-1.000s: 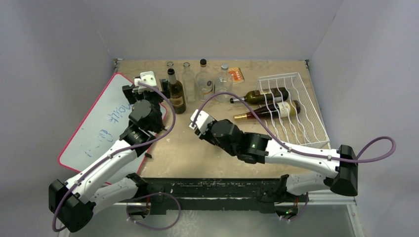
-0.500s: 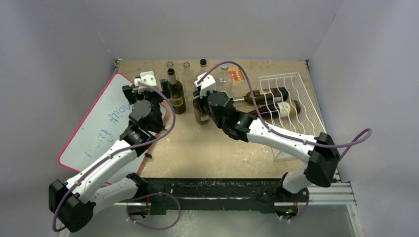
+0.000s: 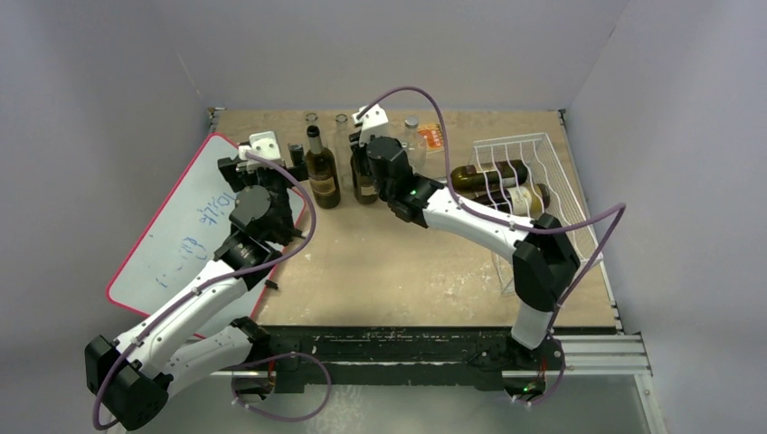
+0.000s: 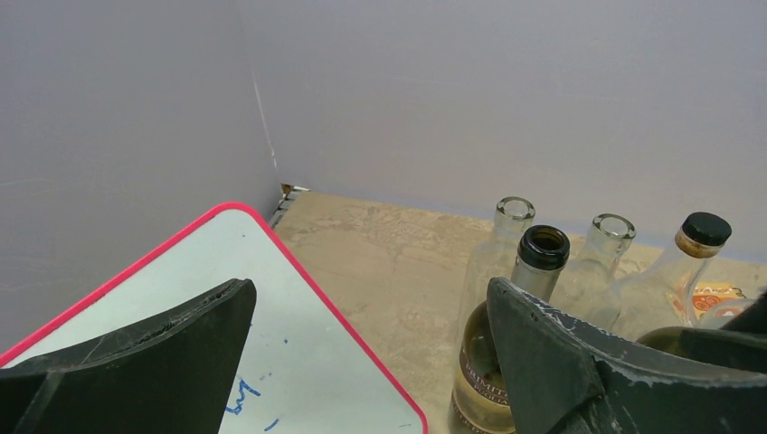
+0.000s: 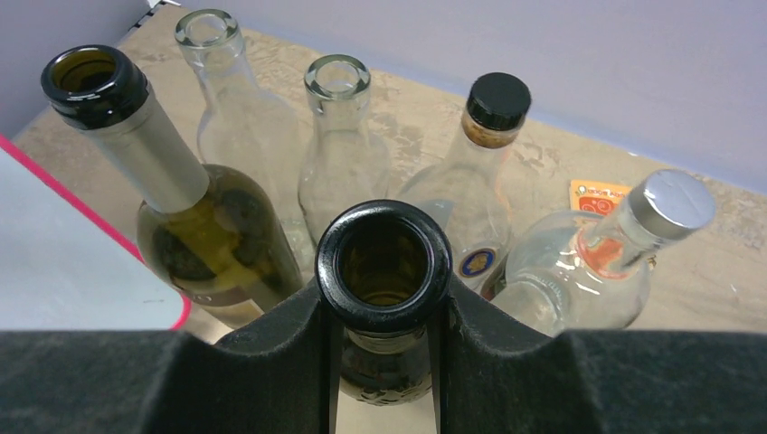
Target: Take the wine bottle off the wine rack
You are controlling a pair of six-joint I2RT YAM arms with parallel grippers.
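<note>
The right gripper (image 5: 383,362) pinches the neck of the dark wine bottle (image 5: 383,260). The left gripper (image 4: 366,357) is wide open and empty.

Item 1, we record: wine rack (image 3: 565,221), white wire, wavy cradles, two dark bottles (image 3: 493,174) lying side by side across it, necks pointing left

Item 2: wine bottle (image 5: 384,262), dark glass, mouth open, upright, off the rack, well to its left

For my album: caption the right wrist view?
Right gripper shut on the neck of an open dark wine bottle, other bottles standing behind.
</note>
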